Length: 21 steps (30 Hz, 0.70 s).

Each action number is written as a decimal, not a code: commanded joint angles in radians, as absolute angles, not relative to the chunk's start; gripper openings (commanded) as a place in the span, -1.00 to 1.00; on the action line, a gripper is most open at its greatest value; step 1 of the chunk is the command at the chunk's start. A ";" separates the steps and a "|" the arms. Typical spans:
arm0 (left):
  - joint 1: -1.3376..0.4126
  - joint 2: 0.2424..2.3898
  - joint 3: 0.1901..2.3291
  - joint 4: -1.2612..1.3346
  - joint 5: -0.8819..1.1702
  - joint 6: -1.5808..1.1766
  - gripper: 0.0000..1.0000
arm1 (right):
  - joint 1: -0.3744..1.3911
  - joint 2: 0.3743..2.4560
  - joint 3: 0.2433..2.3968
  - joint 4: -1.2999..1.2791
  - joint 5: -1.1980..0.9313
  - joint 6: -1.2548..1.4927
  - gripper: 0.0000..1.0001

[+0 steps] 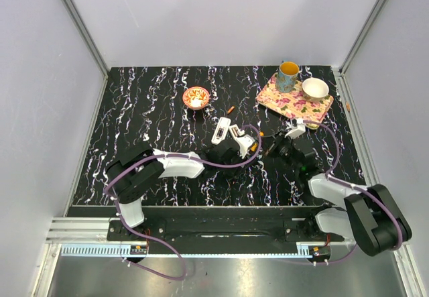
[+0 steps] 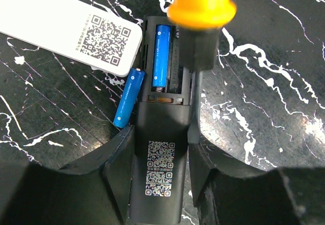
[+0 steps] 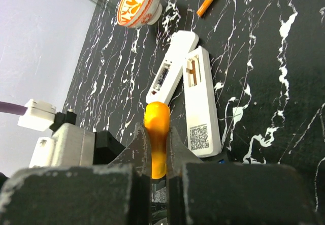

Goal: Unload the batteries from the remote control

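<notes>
left claw [image 2: 160, 136]: clamped on the black remote [image 2: 160, 179], one finger on each side of its body, open battery bay facing up.
right claw [image 3: 156, 131]: clenched on the handle of the orange tool [image 3: 156, 114].
orange tool: dark end hung over the black remote's right edge.
blue battery [image 2: 161, 57]: sat in the bay's left slot.
loose blue battery [image 2: 129, 97]: lay on the bench [image 2: 264, 83], just beside the black remote's left edge, top end at the corner of the white remote [image 2: 71, 27].
second white remote [image 3: 171, 67]: lay against the first, angled.
orange battery [image 3: 208, 1]: lay alone beyond both white remotes, well apart from the claws.
patterned bowl [image 3: 138, 4]: stood near the orange battery.
</notes>
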<state>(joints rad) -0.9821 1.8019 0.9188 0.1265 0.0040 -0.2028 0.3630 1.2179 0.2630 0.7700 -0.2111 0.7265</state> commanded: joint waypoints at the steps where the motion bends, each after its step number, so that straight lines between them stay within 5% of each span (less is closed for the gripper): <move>1: -0.973 1.847 0.879 -0.044 -0.006 -0.224 -1.00 | 0.356 1.135 0.319 0.671 -0.126 0.632 -1.00; 4: -0.973 1.841 0.894 -0.067 0.008 -0.247 -1.00 | 0.356 1.101 0.336 0.614 -0.101 0.603 -1.00; 8: -0.974 1.841 0.907 -0.097 0.017 -0.311 -0.65 | 0.354 1.080 0.334 0.594 -0.084 0.591 -1.00; 12: -0.974 1.832 0.881 -0.098 0.003 -0.342 0.11 | 0.356 1.077 0.327 0.592 -0.081 0.591 -1.00; 16: -0.979 1.810 0.848 -0.086 0.021 -0.333 0.35 | 0.354 1.077 0.325 0.589 -0.080 0.588 -1.00; 21: -0.980 1.790 0.833 -0.084 0.043 -0.339 0.40 | 0.354 1.071 0.331 0.575 -0.078 0.578 -1.00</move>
<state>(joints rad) -0.9821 1.7638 0.8948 0.0998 0.0120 -0.3092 0.3595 1.0954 0.2993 0.5747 -0.1032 0.6022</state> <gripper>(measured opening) 0.694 0.059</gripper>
